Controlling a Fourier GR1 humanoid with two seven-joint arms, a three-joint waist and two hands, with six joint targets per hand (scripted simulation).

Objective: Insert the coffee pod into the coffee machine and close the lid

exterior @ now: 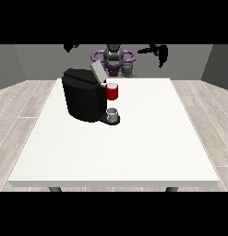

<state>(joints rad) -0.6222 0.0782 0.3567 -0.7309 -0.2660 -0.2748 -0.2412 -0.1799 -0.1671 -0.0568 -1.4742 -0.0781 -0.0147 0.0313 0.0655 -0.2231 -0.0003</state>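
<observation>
The black coffee machine (83, 99) stands left of the table's middle. Its grey lid (97, 72) is tilted up and open. A red pod holder (112, 92) sticks out of its front, above a small grey cup (113, 114) on the machine's base. A small grey cylinder, part of the robot's body (128, 69), shows behind the table's far edge. The hand at the view's right (154, 49) is raised, with fingers stretched toward the robot, and holds nothing. The hand at the view's left (71, 46) is raised high and partly cut off by the view's top.
The white table (134, 147) stretches wide in front of and to the right of the machine. The robot's torso (113, 57) stands behind the far edge. Grey walls and a wooden floor surround the table.
</observation>
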